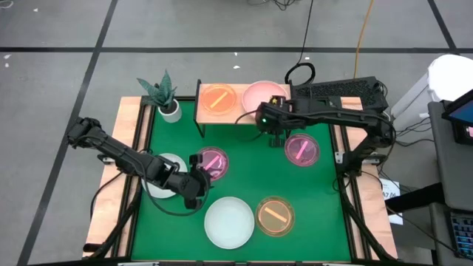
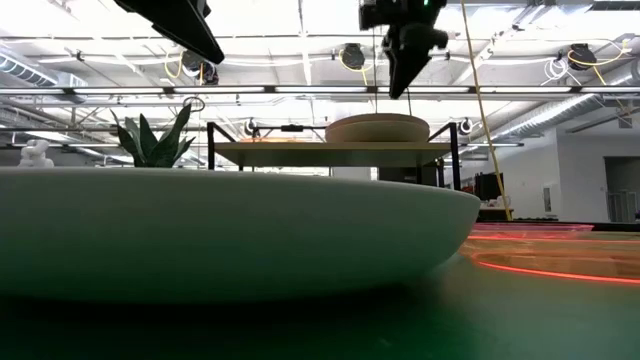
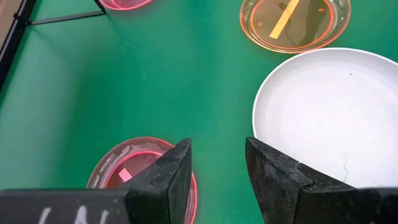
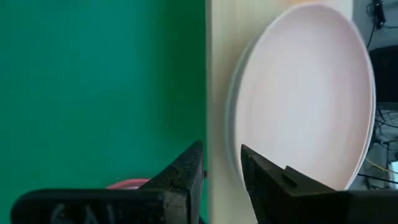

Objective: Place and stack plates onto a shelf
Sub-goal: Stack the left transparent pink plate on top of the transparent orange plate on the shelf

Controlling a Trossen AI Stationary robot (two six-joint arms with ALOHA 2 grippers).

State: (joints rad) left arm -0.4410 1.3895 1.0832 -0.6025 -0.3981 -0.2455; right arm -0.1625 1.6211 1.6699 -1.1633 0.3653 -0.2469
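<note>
- The shelf (image 1: 236,114) stood at twelve o'clock on the green mat (image 1: 244,174), already carrying an amber striped plate (image 1: 219,98) and, at its three o'clock, a salmon pink plate (image 1: 263,94).
- The right gripper (image 1: 275,124) hung at the shelf's front edge, just at six o'clock of the salmon pink plate; its fingers were a little apart and held nothing.
- The left gripper (image 1: 196,185) hovered well above the mat toward nine o'clock, jaws parted and empty, over the near rim of a translucent pink plate (image 1: 212,162).
- Still on the mat were a second translucent pink plate (image 1: 301,149) at three o'clock, a pale blue plate (image 1: 229,222) and an amber plate (image 1: 275,215) at six o'clock, and a white plate (image 1: 167,174) at nine o'clock, partly under the left arm.
- Judged from this, the step in hand was a fresh pickup, with two plates shelved and five waiting.
- The next move appeared to call for the right gripper to go to the amber plate on the mat, pinch it, and carry it to the shelf.
- A potted plant (image 1: 164,96) stood at the shelf's nine o'clock.
</note>
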